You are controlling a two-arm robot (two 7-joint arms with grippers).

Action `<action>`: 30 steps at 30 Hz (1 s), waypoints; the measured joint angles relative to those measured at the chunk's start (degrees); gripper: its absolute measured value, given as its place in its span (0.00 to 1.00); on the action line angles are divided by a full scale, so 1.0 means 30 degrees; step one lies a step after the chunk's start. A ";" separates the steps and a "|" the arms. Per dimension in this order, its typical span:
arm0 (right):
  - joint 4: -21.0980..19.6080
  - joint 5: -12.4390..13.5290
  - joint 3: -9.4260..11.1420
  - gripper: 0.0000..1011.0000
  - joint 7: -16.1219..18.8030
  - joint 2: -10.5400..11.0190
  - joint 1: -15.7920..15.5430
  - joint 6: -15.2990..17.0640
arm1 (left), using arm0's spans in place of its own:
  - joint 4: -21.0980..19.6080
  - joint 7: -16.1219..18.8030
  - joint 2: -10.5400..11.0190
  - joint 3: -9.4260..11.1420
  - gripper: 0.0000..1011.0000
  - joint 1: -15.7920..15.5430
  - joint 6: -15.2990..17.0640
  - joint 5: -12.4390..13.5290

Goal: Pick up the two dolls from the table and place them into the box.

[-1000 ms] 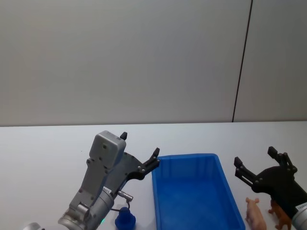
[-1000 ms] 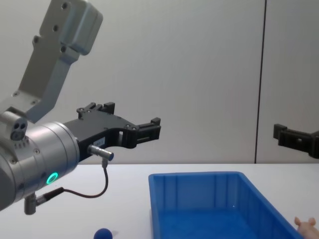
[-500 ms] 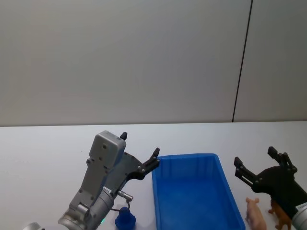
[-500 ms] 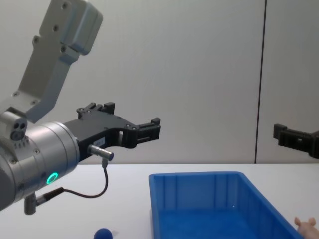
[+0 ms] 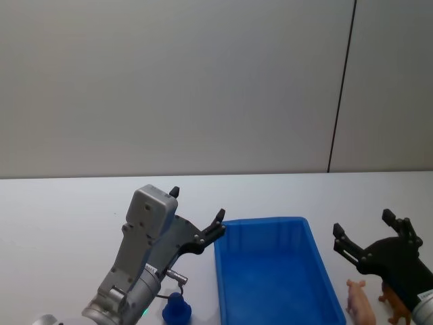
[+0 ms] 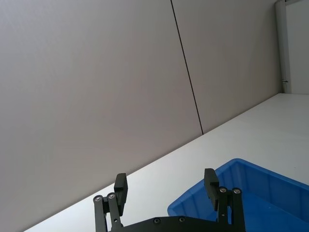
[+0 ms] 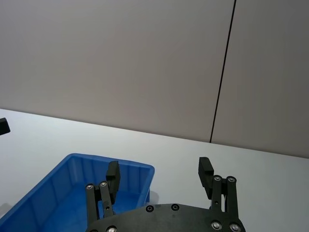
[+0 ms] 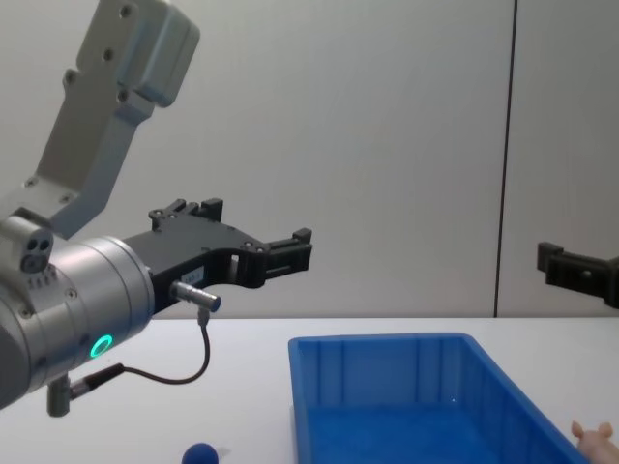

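The blue box (image 5: 264,222) stands on the white table (image 5: 61,203) in front of me, and its visible floor is bare. To its right stand the two dolls, a pale pink pig (image 5: 359,304) and a brown lion-like figure (image 5: 396,305) at the head view's edge. My right gripper (image 5: 362,225) hovers open just above and behind them, holding nothing. On the box's left side, my left gripper (image 5: 197,203) is raised and open, also with nothing in it. In the chest view the pig (image 8: 592,438) peeks in beside the box (image 8: 382,340).
A small dark blue knob-like object (image 5: 176,310) sits on the table under my left arm, left of the box. A grey wall with a dark vertical seam (image 5: 342,88) rises behind the table. Bare white tabletop stretches left and behind the box.
My right gripper has shifted slightly to the right. The left arm, the box and both dolls have stayed where they were.
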 joint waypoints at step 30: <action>-0.1464 -0.0098 0.1018 0.99 -0.3534 0.0894 -0.2226 0.2384 | 0.0000 0.0000 0.0000 0.0000 0.99 0.0001 0.0000 0.0000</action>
